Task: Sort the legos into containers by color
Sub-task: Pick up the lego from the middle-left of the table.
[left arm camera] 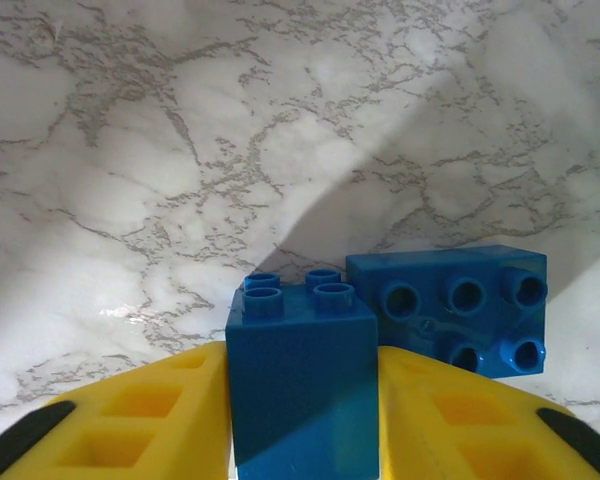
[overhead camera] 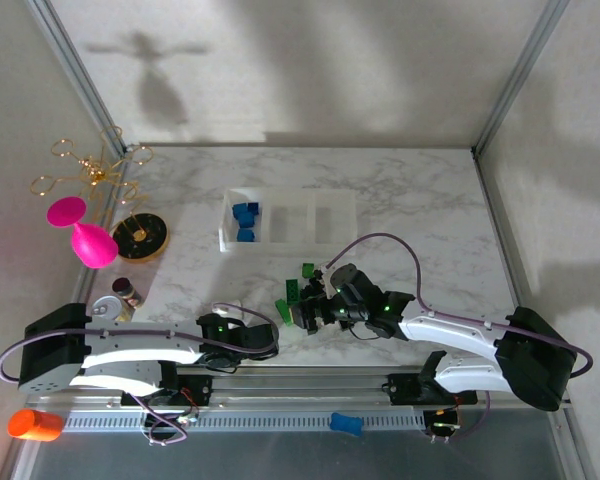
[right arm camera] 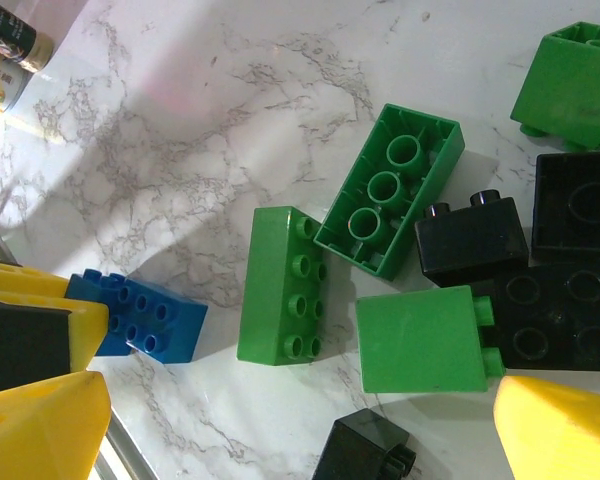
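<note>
Showing the pick-up stage for one blue piece: the left hand was clenched on a square blue brick, its yellow fingers pressed against the brick's two side faces. Whether the brick had left the marble surface could not be told. A longer blue brick lay on its side just behind, touching it or nearly so.

In the overhead view this hand sat at lower centre, well apart from the containers at upper centre. Their leftmost compartment already held blue bricks; the other two looked bare. The right hand hung released, jaws wide, above loose green bricks and black bricks.

Judged stage: early, with most pieces unsorted. The next move would call for lifting the held brick straight up, clear of its neighbour. It would then need carrying toward the upper centre of the frame and releasing over the leftmost compartment.
</note>
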`<state>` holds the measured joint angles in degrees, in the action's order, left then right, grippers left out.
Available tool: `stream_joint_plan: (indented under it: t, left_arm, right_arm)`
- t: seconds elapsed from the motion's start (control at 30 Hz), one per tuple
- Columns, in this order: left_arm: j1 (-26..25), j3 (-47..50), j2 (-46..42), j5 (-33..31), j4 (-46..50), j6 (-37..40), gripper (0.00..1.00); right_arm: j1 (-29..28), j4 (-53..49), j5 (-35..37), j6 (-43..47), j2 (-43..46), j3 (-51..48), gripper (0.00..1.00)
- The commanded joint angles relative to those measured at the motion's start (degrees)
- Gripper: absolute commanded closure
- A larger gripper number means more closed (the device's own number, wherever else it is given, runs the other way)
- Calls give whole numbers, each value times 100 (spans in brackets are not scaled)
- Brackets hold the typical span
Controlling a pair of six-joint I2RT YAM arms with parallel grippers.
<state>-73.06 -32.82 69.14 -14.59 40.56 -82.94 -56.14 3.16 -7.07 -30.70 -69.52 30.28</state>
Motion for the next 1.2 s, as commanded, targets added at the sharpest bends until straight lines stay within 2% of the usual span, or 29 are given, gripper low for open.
stream_joint_plan:
  t: [0.0,0.33,0.5,0.63,0.83,0.97,1.17]
  left_arm:
    - [-33,79,84,30,144,-419,64]
    - [17,-355,-320,-450,991,-434,65]
    - [382,-701,-611,-797,1274,-131,66]
    - [1027,-1128,-622,-1183,1396,486,65]
    - [2209,-1754,-312,-1577,834,1873,65]
    - [3059,-2066,101,-1406,28,2807,66]
    - [3852,-2894,1030,-1109,-821,3767,66]
  right_arm:
    - [-56,-96,158,-50,121,-27,1]
    - [-56,-113,191,-59,116,44,1]
    - [-35,-57,181,-174,131,123,1]
    - [82,67,63,-381,135,190,1]
    - [300,122,68,-560,193,287,1]
    - [396,41,118,-547,174,445,1]
    - [530,48,176,-595,265,567,1]
